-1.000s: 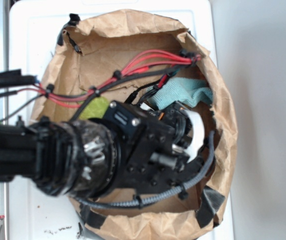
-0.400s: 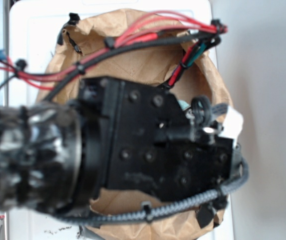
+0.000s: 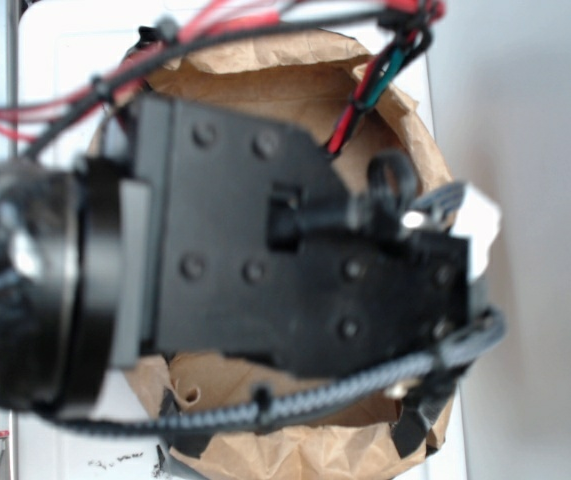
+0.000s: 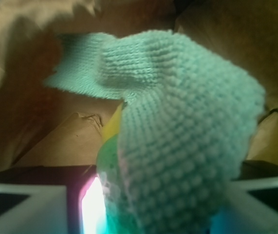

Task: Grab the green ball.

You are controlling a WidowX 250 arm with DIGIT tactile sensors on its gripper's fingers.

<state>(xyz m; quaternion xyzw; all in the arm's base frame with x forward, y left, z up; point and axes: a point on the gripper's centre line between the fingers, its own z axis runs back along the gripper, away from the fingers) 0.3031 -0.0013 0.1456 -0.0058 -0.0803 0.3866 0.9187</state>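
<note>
Risen out of the brown paper bag (image 3: pixel 295 455) since a second ago, with the end effector (image 4: pixel 143 214) apparently clamped on knitted sea-green cloth (image 4: pixel 187 136), not plainly the green ball, itself apparently partly hidden behind the cloth.

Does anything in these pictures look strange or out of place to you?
Yes. In the wrist view a sea-green knitted cloth hangs right against the lens, hiding the middle of the view. It looks like cloth, not a ball. From outside, the blurred arm blocks the bag's inside.
</note>
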